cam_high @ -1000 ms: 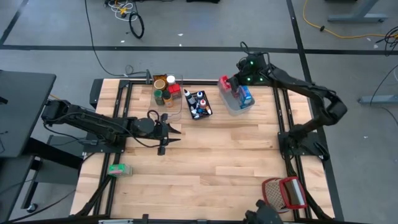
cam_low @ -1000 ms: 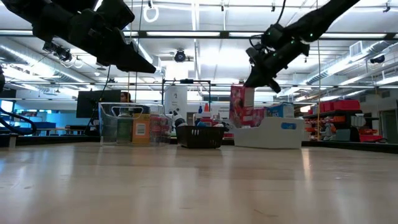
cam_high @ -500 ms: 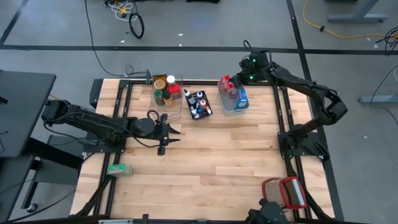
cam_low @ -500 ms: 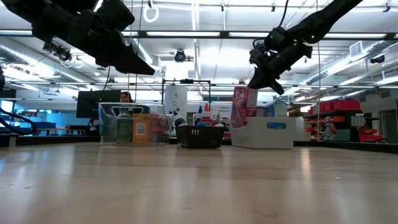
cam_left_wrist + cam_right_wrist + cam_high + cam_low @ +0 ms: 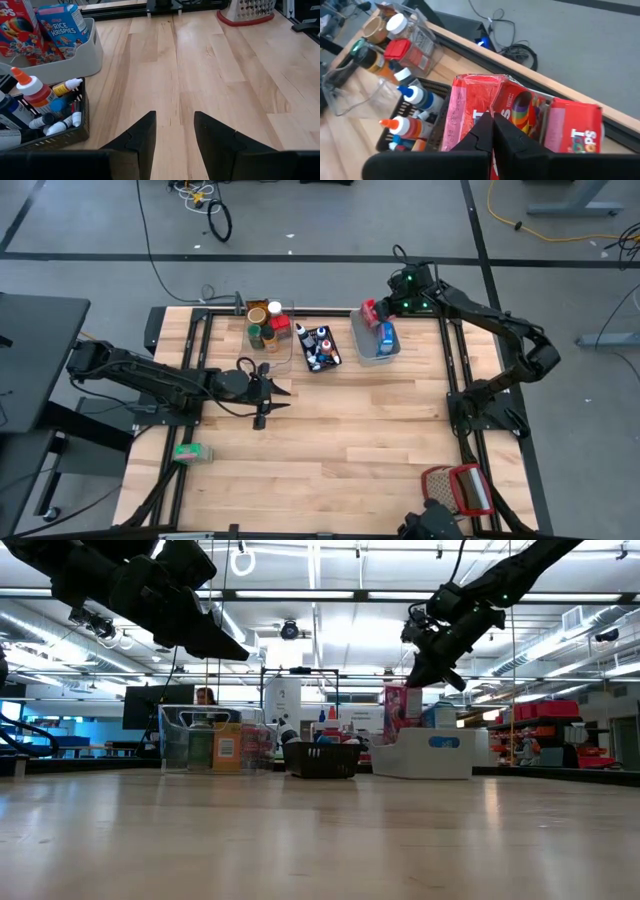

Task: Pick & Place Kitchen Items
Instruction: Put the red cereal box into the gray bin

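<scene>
My right gripper (image 5: 492, 120) is shut and points slantwise down over the grey-blue bin (image 5: 376, 348) at the table's far side. Red cereal boxes (image 5: 520, 107) and a blue box (image 5: 62, 24) stand upright in this bin; the shut fingertips are at the top of one red box (image 5: 403, 708). My left gripper (image 5: 175, 116) hangs open above the table's left middle (image 5: 280, 397), with nothing between its fingers. Small bottles fill a black bin (image 5: 320, 348), and jars stand in a clear bin (image 5: 268, 326). My right gripper's shut fingertips (image 5: 486, 125) meet the top edge (image 5: 492, 102) of a red cereal box, coming from above and slanting toward the table's far edge. The box stands in the grey-blue bin. The fingers hide the exact spot, so I cannot tell whether they press it.
A green box (image 5: 190, 452) lies by the table's left edge on the frame. A metal box grater with a red rim sits at the near right corner. The wooden middle and near half of the table (image 5: 340, 440) are bare.
My right gripper has shifted a little over the bin and tipped slightly. The grey-blue bin has turned on the table from skewed to square with the edge. The red box by the fingertips has moved with the gripper and shows lower in the low view.
</scene>
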Robot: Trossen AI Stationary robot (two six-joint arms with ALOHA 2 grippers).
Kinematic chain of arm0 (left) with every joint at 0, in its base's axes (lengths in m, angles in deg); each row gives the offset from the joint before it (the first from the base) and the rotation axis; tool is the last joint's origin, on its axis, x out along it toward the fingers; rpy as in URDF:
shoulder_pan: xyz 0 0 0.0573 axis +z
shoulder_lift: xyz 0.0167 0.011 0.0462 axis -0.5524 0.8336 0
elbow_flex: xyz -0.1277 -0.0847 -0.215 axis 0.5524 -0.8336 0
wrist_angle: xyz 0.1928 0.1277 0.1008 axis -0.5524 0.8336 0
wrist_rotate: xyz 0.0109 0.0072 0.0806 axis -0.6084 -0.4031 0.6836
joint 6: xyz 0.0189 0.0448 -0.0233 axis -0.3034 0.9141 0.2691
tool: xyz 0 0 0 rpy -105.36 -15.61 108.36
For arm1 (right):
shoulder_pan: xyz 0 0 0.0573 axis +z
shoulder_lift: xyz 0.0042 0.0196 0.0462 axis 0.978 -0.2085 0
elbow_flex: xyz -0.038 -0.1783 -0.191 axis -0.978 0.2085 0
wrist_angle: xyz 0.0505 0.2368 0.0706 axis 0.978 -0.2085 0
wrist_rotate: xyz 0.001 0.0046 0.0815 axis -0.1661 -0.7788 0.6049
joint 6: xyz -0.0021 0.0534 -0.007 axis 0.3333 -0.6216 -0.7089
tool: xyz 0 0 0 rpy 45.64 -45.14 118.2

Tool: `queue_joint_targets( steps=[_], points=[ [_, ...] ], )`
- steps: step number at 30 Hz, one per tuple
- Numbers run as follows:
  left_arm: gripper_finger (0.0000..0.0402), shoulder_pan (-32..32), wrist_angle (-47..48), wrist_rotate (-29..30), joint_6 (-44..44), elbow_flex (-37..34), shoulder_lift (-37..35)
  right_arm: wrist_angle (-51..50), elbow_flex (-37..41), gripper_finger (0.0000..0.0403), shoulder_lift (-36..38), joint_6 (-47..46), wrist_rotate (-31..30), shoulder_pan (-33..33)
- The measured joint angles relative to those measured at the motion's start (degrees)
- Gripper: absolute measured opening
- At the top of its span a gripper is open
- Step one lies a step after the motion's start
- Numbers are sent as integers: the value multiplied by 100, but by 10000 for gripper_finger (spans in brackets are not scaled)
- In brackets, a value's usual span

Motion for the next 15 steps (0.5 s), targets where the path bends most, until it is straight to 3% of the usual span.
queue_joint_targets(
  steps=[11, 15],
  points=[
    [142, -2, 0, 0, 0, 0, 1, -199, 0, 13, -51, -44, -105, 0],
    [142, -2, 0, 0, 0, -2, 0, -199, 0, 22, -171, -46, -501, 2]
  ],
)
